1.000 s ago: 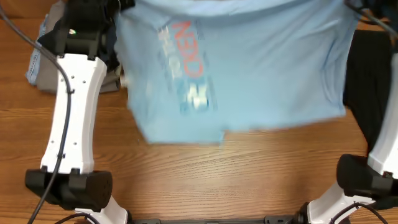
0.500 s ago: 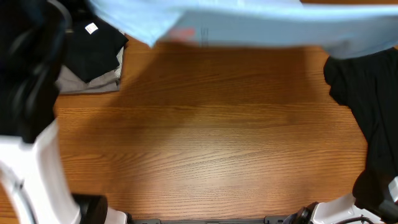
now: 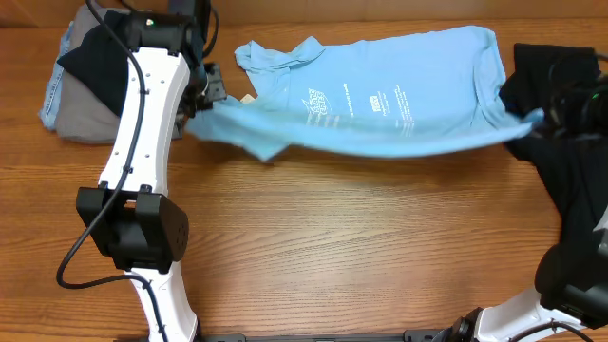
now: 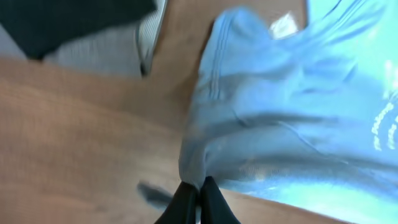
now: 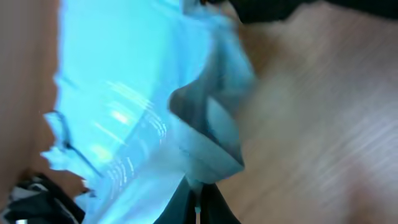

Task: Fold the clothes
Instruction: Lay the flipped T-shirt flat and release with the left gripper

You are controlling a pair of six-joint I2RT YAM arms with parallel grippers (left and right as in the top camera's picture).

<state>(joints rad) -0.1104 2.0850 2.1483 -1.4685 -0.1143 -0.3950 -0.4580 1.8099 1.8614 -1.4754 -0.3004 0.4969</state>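
**A:** What differs from a second ago?

**B:** Then the T-shirt [image 3: 380, 104] hung spread between the arms, its large coral lettering toward the overhead camera. Half a second ago it was only a blue streak at the far edge. Now most of it lies on the far half of the bench [image 3: 332, 237] with the small white print [image 3: 351, 100] facing up.

**A:** So we read that as a flip and lay-out?

**B:** Yes. The lettered side has gone underneath and the cloth is nearly flat.

**A:** End effectors?

**B:** The left end effector [image 4: 198, 186] is pinched together on blue fabric at the near-left corner. The right end effector [image 5: 199, 196] is likewise clamped on the T-shirt at the near-right. The near edge sags between them, clear of the bench to judge by its shadow.

**A:** Which seams are they holding?

**B:** Both wrist views are blurred. It is probably hem or sleeve, but we cannot say which.

**A:** Neighbours?

**B:** A black garment [image 3: 570, 180] sits close to the right corner, and a pile of grey and dark clothes [image 3: 71, 95] lies beyond the left arm.

**A:** Meaning for the task?

**B:** We judge spreading nearly done and no fold made yet. The held edge must settle flat first, kept off the black garment.
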